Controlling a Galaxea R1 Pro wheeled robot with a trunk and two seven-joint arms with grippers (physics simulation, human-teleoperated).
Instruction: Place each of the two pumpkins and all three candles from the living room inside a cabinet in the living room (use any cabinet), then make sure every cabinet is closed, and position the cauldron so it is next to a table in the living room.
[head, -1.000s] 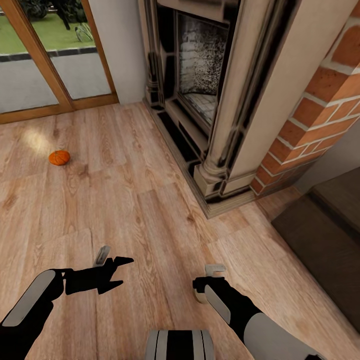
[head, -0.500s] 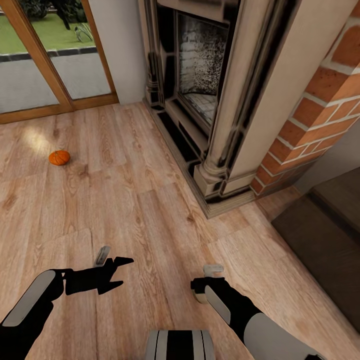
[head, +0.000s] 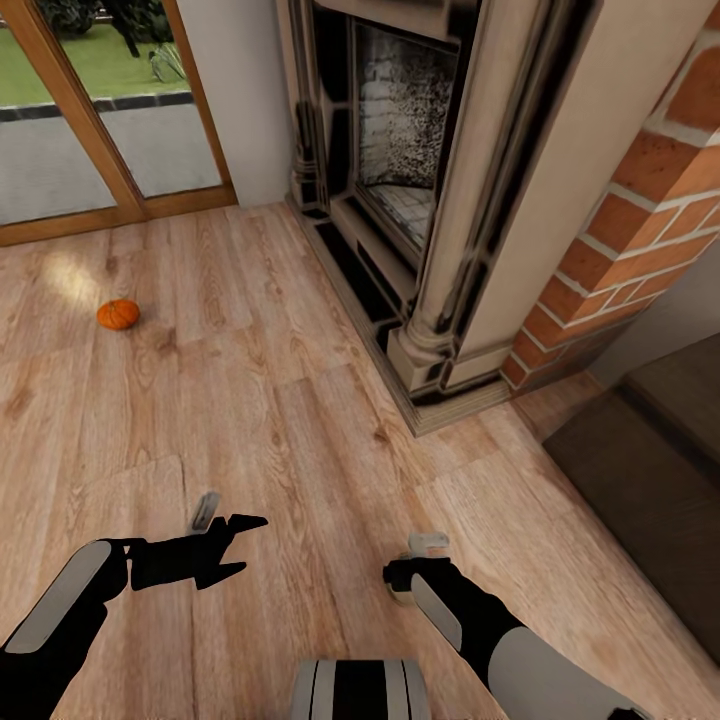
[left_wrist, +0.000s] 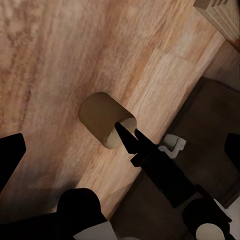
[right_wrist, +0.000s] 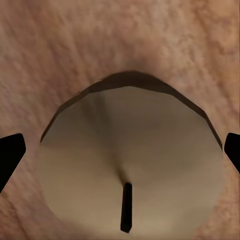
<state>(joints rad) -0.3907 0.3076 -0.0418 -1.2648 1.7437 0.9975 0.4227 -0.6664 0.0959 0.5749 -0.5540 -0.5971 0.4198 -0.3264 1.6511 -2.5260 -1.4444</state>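
Note:
A pale candle (right_wrist: 130, 165) stands on the wood floor with its dark wick showing. My right gripper (right_wrist: 121, 155) hangs straight over it, open, with one black fingertip (right_wrist: 11, 159) on each side of the candle. From the head, that right gripper (head: 412, 568) covers most of the candle (head: 398, 592). My left gripper (head: 225, 528) is open and holds nothing, a little to the left, and its camera looks at the same candle (left_wrist: 106, 120). One orange pumpkin (head: 118, 314) lies on the floor far to the left. The dark-brown cabinet (head: 650, 470) stands at the right.
A stone fireplace (head: 420, 200) with a brick side (head: 640, 230) rises ahead on the right, its plinth jutting onto the floor. Glass doors with wood frames (head: 100, 130) are at the back left. Open wood floor (head: 230, 400) lies between me and the pumpkin.
My right gripper has sunk very slightly over the candle. The left arm, the pumpkin and the camera have stayed put.

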